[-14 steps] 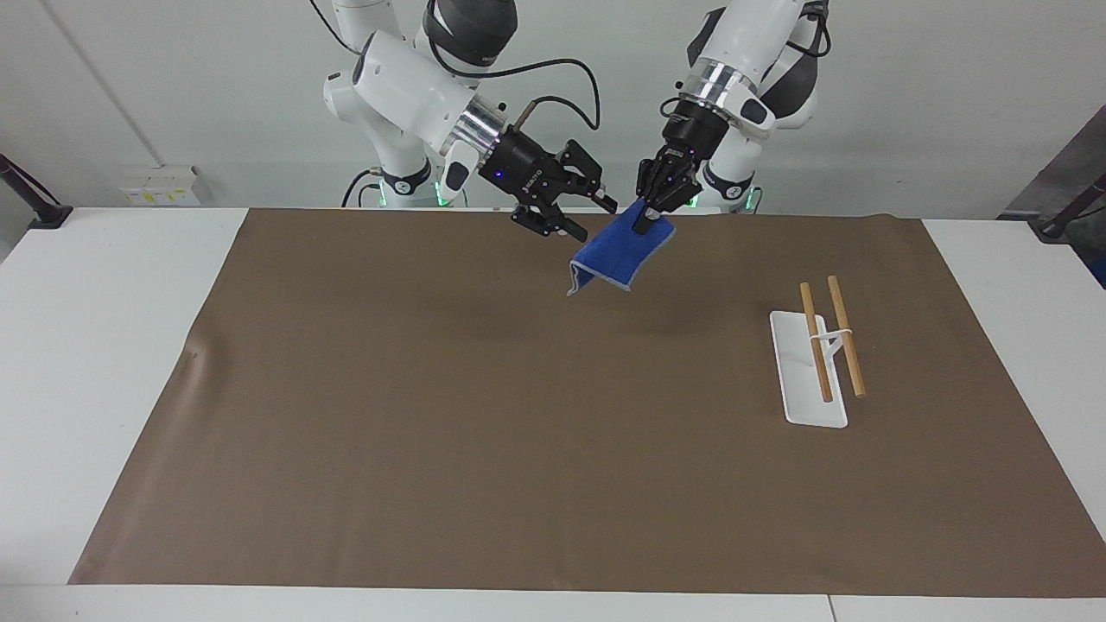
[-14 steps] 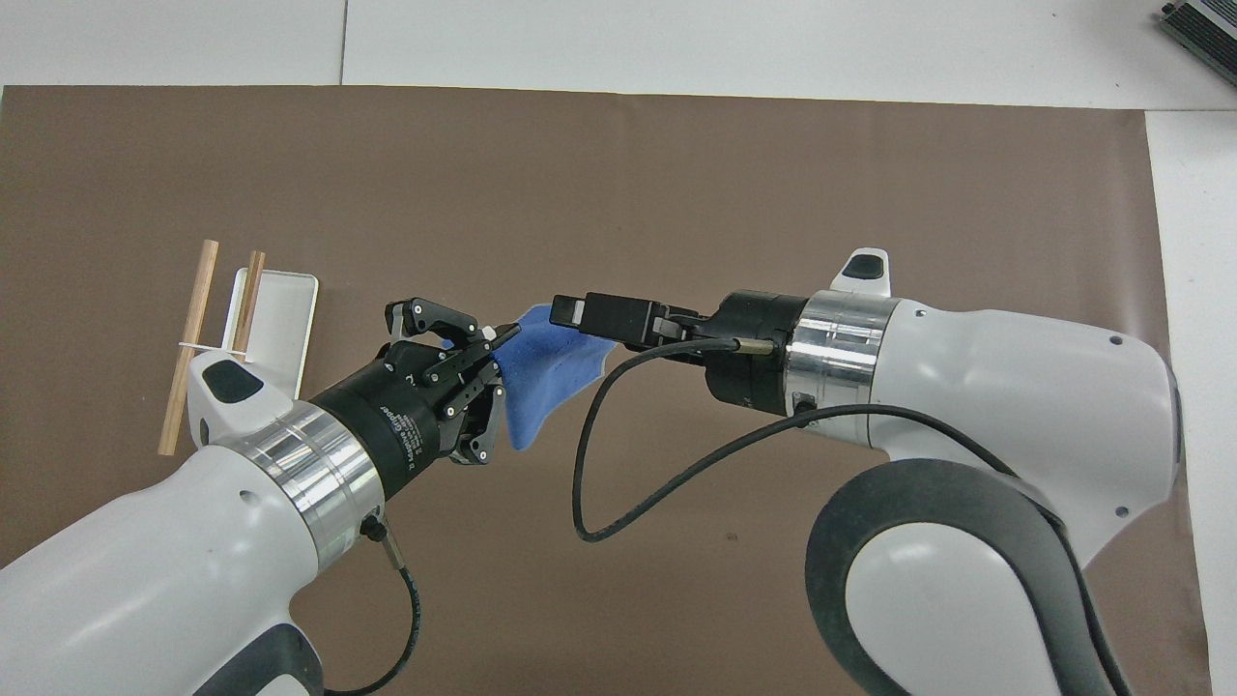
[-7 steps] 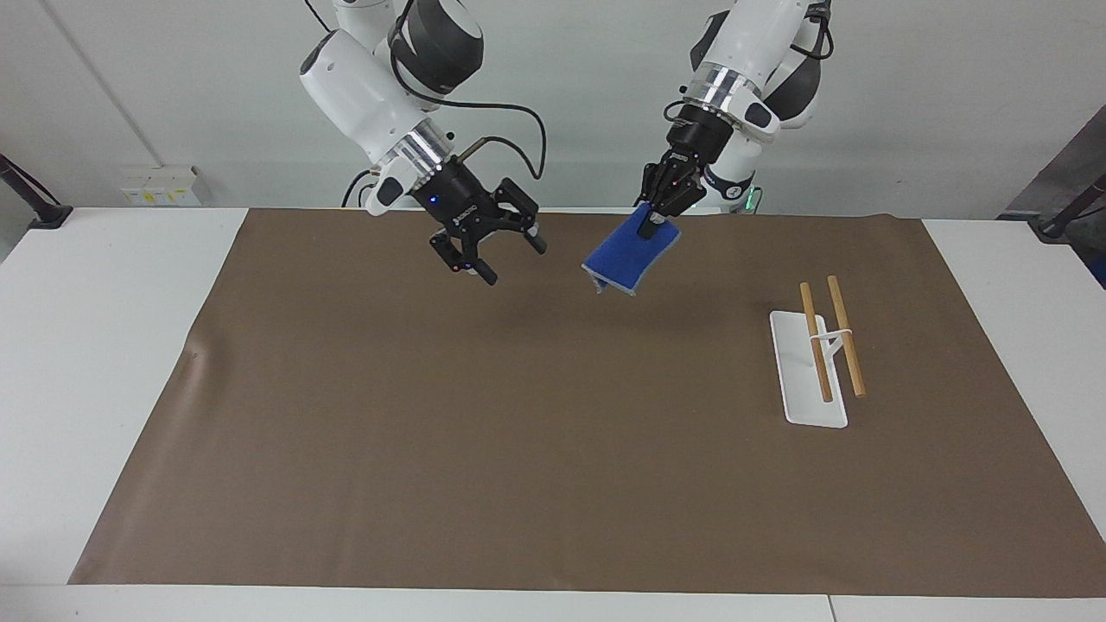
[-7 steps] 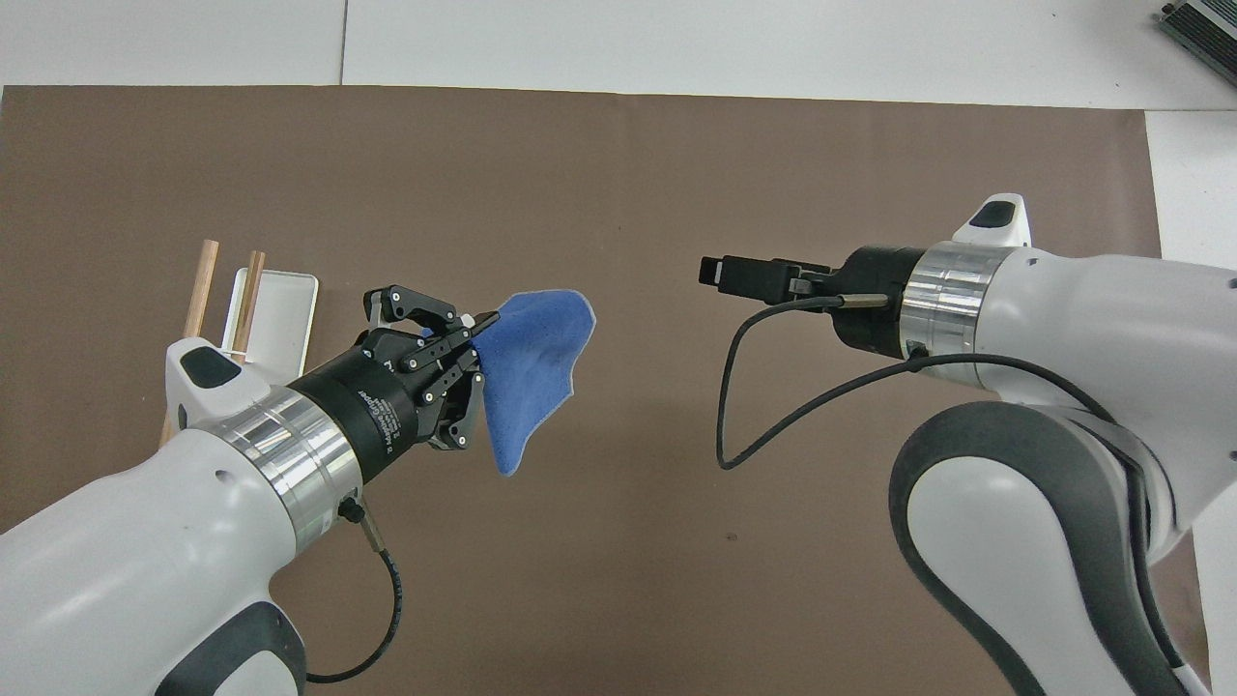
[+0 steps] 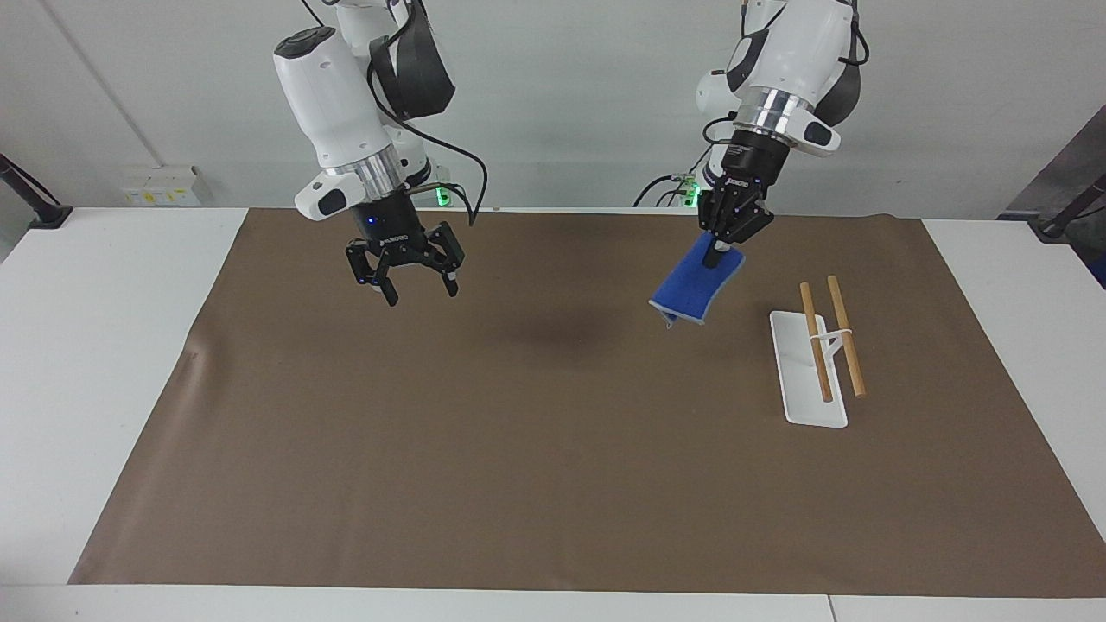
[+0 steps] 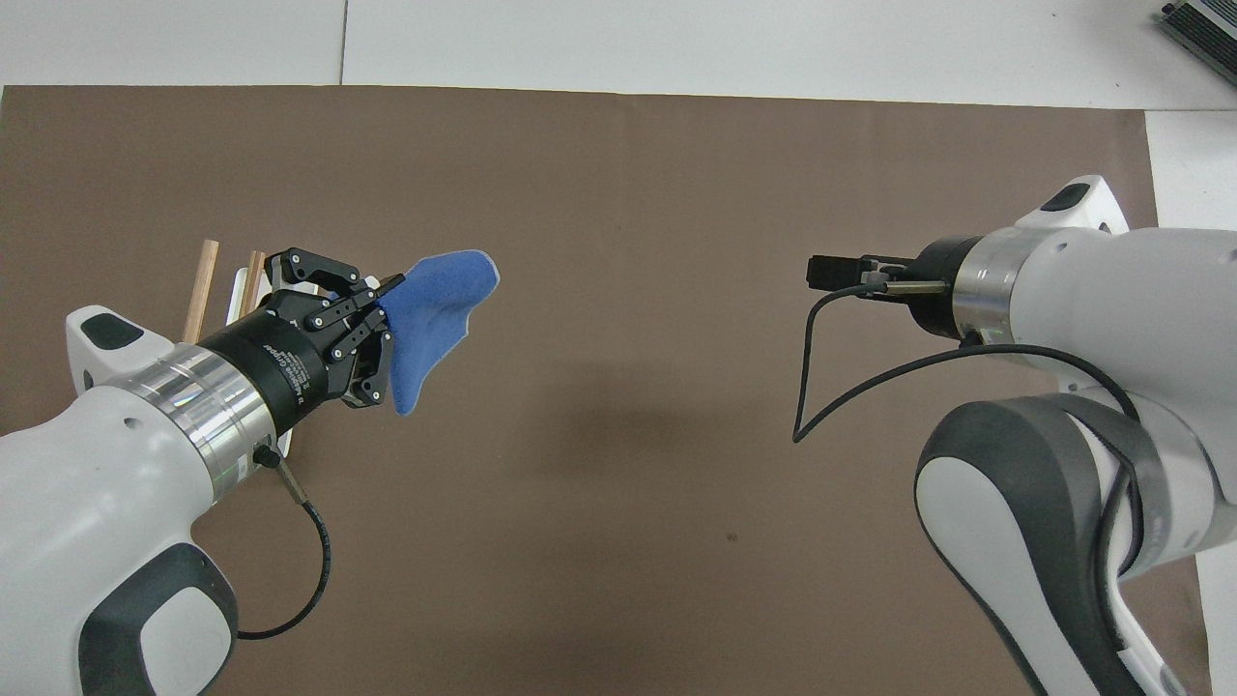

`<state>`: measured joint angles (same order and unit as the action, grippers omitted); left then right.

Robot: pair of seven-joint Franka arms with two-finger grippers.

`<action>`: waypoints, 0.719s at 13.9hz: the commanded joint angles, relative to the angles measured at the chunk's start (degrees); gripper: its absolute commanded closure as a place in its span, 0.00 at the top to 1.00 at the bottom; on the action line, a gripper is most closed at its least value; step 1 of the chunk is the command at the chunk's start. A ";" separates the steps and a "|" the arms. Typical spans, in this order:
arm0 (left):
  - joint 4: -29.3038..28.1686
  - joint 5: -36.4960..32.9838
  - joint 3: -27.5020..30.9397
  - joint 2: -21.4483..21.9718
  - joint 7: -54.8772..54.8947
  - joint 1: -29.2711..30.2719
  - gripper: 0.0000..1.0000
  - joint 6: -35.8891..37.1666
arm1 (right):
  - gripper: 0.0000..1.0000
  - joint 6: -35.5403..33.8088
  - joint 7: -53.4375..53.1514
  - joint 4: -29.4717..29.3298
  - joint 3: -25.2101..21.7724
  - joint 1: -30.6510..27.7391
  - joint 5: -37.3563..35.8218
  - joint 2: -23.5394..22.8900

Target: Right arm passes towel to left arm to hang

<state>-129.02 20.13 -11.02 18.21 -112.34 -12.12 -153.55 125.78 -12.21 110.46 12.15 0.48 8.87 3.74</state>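
Note:
The bright-blue towel (image 5: 694, 286) hangs in the air from my left gripper (image 5: 719, 250), which is shut on its upper edge; it also shows in the overhead view (image 6: 430, 309), beside the left gripper (image 6: 372, 295). The towel is over the brown mat, close to the rack (image 5: 816, 354), a white base with two wooden bars. My right gripper (image 5: 418, 292) is open and empty, raised over the mat toward the right arm's end of the table; in the overhead view (image 6: 821, 273) it shows plainly.
A brown mat (image 5: 518, 449) covers most of the white table (image 5: 104, 345). The rack (image 6: 227, 300) is partly hidden under the left arm in the overhead view. A cable (image 6: 831, 387) loops from the right wrist.
The right gripper has let go of the towel and drawn back toward its own end of the table. The left gripper has carried the towel toward the rack.

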 commanded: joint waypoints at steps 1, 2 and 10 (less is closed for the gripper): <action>-2.11 -1.41 -0.49 1.12 0.37 3.84 0.00 -0.96 | 1.00 -6.50 -6.22 -4.27 0.60 -0.57 -10.77 -1.01; -3.50 -1.41 -0.40 1.38 0.28 4.98 0.00 -1.14 | 1.00 -9.21 -7.03 -5.85 0.68 -0.57 -12.37 -1.02; -5.62 -1.41 -0.49 2.18 0.19 12.98 0.00 -1.67 | 1.00 -31.53 -2.67 -22.02 -10.01 1.45 -12.83 -2.16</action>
<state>-132.58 19.30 -10.92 18.71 -112.31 -1.47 -153.99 99.47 -17.31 93.68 5.56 0.17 -2.66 3.59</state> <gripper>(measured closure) 0.978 0.000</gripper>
